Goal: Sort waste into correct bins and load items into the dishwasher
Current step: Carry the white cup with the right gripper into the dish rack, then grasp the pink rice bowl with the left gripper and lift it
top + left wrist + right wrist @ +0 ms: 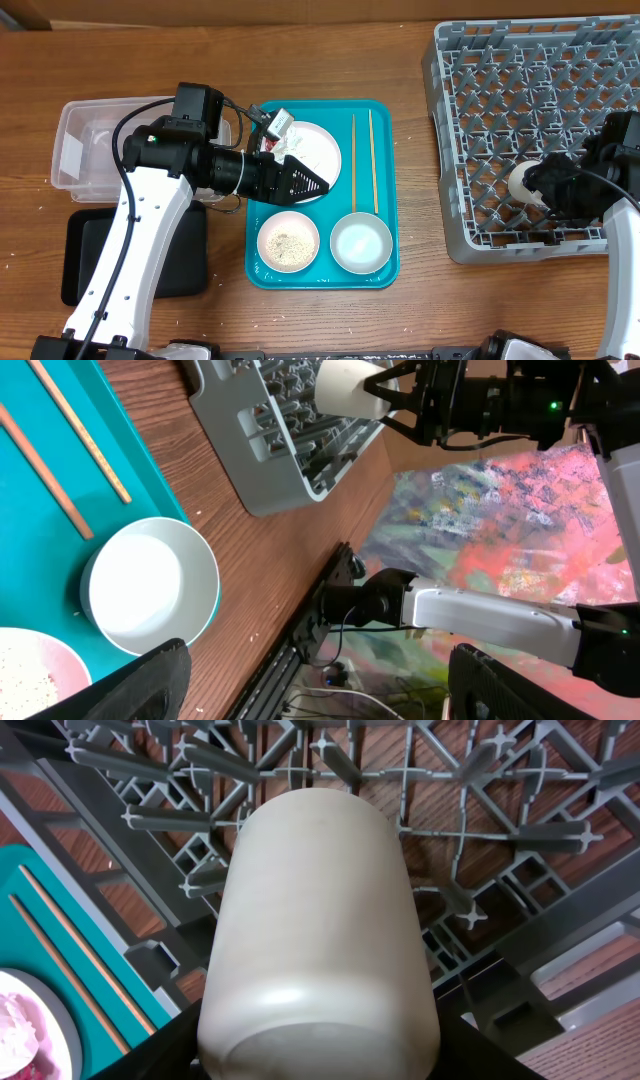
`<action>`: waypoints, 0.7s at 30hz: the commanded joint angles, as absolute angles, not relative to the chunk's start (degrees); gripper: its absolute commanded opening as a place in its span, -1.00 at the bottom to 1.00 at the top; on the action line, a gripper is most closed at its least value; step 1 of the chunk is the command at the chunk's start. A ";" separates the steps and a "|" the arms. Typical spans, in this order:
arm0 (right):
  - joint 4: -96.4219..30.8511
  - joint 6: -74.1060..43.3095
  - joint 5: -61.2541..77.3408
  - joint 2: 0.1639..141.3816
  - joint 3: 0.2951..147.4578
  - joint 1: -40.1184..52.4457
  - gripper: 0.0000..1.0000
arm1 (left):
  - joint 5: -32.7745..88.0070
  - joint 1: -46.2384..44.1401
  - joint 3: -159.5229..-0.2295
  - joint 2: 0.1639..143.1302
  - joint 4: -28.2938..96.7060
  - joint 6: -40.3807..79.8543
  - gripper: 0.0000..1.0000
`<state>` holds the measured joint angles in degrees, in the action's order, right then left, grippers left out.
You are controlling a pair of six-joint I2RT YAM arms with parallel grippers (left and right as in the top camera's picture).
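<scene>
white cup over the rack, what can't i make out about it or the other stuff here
- White cup, right wrist: it fills the frame, so its far end and any contact with the rack are hidden.
- Large plate, overhead: the left arm covers its lower left part and part of the red wrapper.
- Black tray, overhead: partly under the same arm.

Grey pegged plastic dish rack (540, 80), right; white round cup (522, 183) upside down above its near-left part. Large white plate (325, 160) bears crumpled white paper napkin (297, 140) and small red wrapper (268, 146); two thin wooden chopsticks (372, 160) parallel beside it. Rice-flecked white bowl (288, 243) beside empty white bowl (361, 243). Clear plastic tub (70, 130), flat black tray (85, 255), left.
</scene>
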<state>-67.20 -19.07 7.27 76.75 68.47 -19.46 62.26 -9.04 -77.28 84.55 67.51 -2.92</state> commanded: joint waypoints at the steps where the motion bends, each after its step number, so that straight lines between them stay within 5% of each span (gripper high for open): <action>1: -66.72 -19.11 7.60 78.04 69.80 -19.33 0.12 | 62.37 -9.41 -77.41 84.79 67.29 -2.17 0.68; 3: -66.81 -19.11 7.62 79.35 69.73 -19.33 0.13 | 62.39 -9.41 -77.41 84.79 67.31 -2.17 0.68; 9: -67.61 -19.09 10.66 80.73 71.61 -19.33 0.87 | 62.35 -9.41 -77.41 84.79 67.70 -2.17 0.69; 17: -72.90 -17.52 17.04 73.80 76.60 -19.20 0.80 | 56.66 -9.82 -77.41 84.79 67.59 -1.02 0.61; 21: -75.05 -12.64 26.89 70.59 76.58 -17.82 0.62 | 42.65 -13.41 -77.41 84.79 66.24 5.52 0.51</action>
<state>-74.65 -16.32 19.35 72.84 74.81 -19.18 54.74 -10.66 -77.28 84.55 67.13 -0.34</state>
